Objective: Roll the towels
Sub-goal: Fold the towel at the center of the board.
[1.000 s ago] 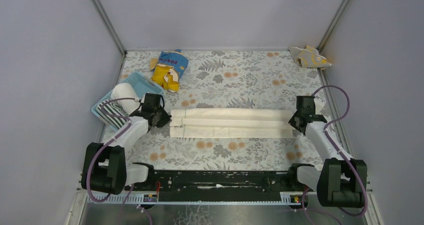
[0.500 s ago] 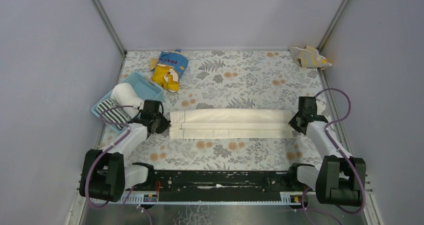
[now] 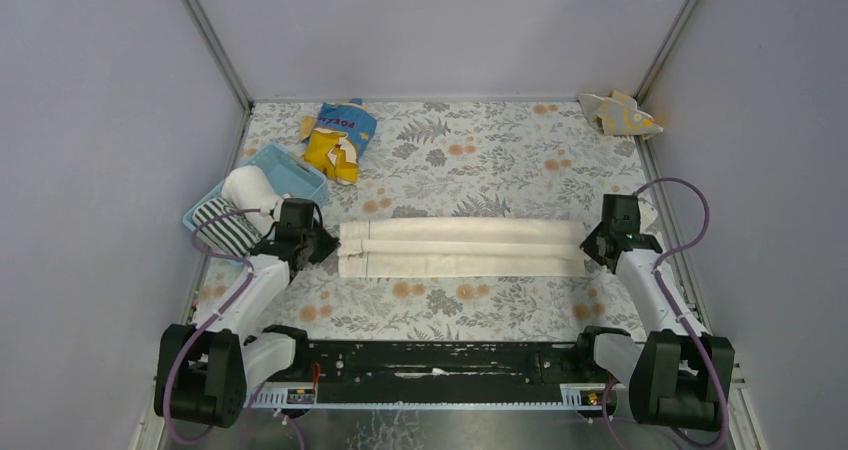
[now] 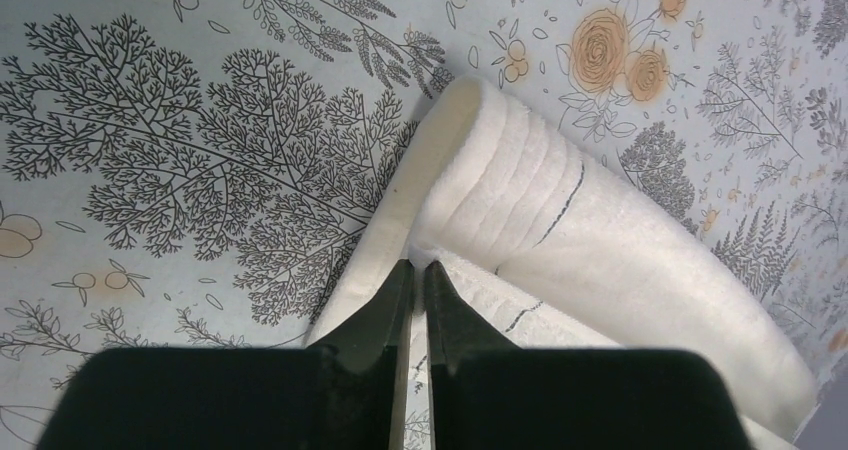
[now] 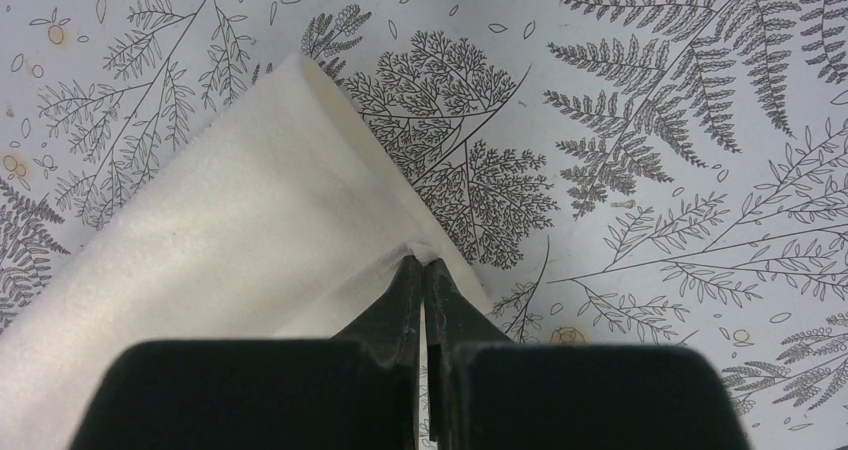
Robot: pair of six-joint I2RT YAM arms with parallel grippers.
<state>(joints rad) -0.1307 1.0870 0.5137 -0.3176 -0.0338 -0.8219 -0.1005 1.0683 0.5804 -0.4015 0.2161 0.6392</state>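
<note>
Cream-white towel [image 3: 462, 248] lies folded into a strip, left hand [image 4: 420, 266] and right hand [image 5: 425, 261] each pinching an end; folding it over along its length likely comes next.

From above the near edge I see the whole surface [image 3: 480, 160]; my wrist cameras look closely down on the two ends of the towel [image 3: 460, 247].
</note>
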